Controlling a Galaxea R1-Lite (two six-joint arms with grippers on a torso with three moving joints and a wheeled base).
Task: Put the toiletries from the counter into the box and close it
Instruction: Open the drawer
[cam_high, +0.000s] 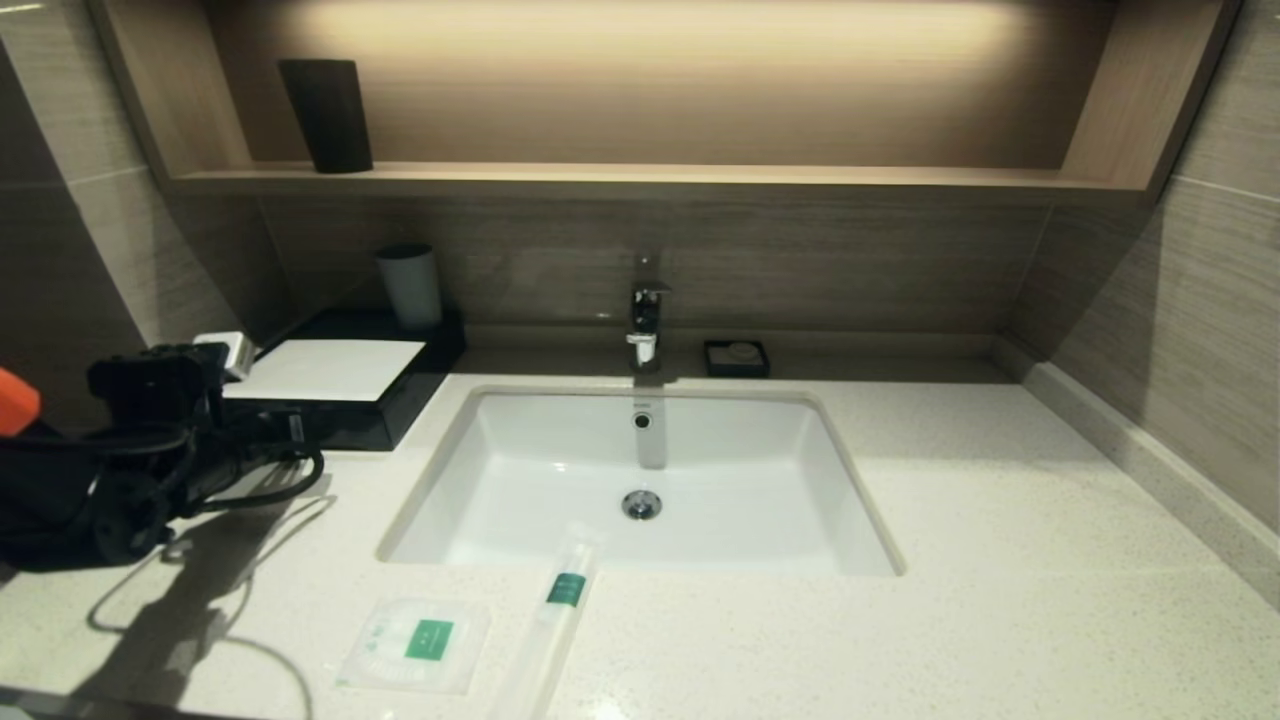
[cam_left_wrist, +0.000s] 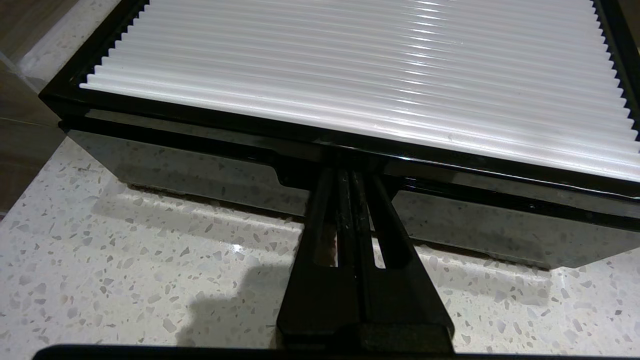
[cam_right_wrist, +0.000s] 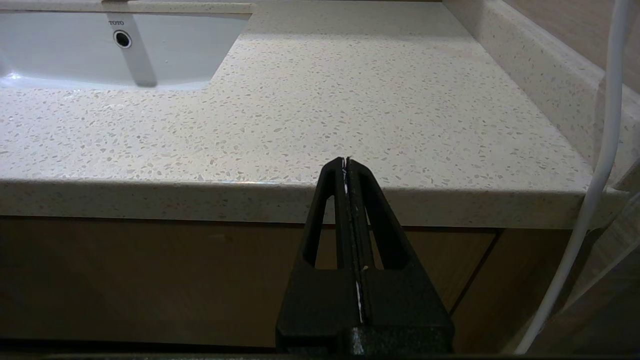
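The black box with a white top panel stands at the counter's back left. My left gripper is shut, its tips at the box's front. In the left wrist view the left gripper sits in the notch in the middle of the glossy drawer-like front, below the ribbed white panel. The flat square packet and the long slim packet lie at the counter's front edge, the long one reaching over the basin's rim. My right gripper is shut and empty, below the counter's front edge.
A tap and a small black soap dish stand behind the basin. A grey cup stands at the box's back. A black cup is on the wooden shelf. A raised wall kerb bounds the right. A white cable hangs beside my right gripper.
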